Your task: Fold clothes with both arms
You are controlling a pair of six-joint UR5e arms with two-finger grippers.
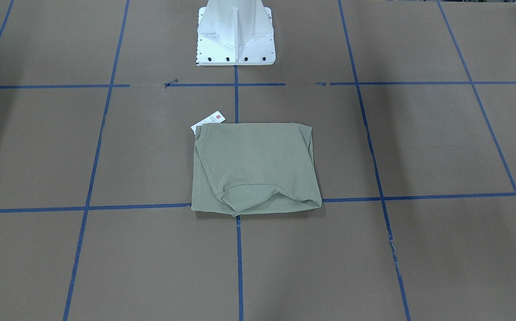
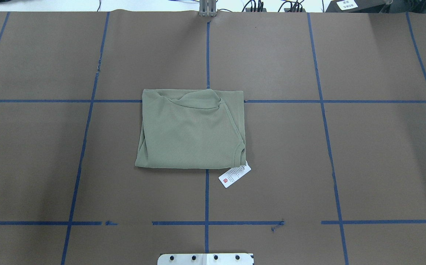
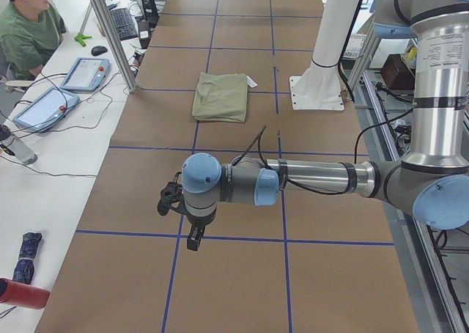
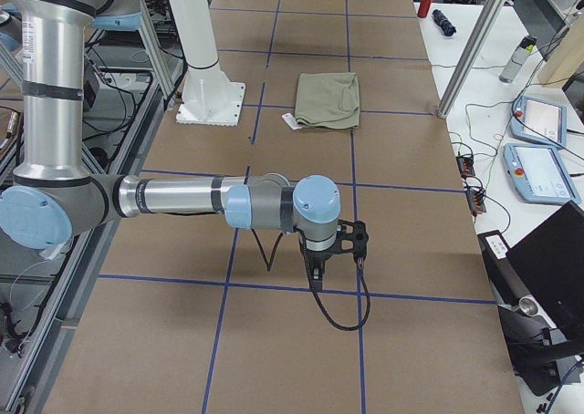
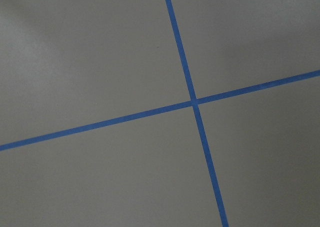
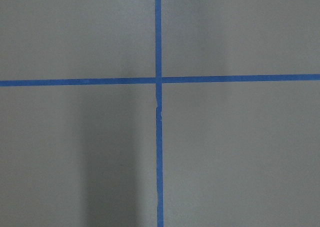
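Note:
The sage-green shirt (image 2: 192, 129) lies folded into a compact rectangle at the middle of the table, also seen as shirt (image 1: 255, 167), shirt (image 3: 221, 97) and shirt (image 4: 329, 100). Its white paper tag (image 2: 234, 175) sticks out at the collar corner nearest the robot. Neither arm is near it. The left gripper (image 3: 192, 238) hangs far off at the table's left end. The right gripper (image 4: 316, 275) hangs at the right end. Both show only in the side views, so I cannot tell whether they are open or shut. The wrist views show only bare table.
The brown paper table (image 2: 308, 165) carries a blue tape grid. The white pedestal base (image 1: 235, 35) stands behind the shirt. A seated person (image 3: 29, 32) and tablets (image 3: 84, 74) are at a side desk. The same tablets (image 4: 537, 159) show again in the right view.

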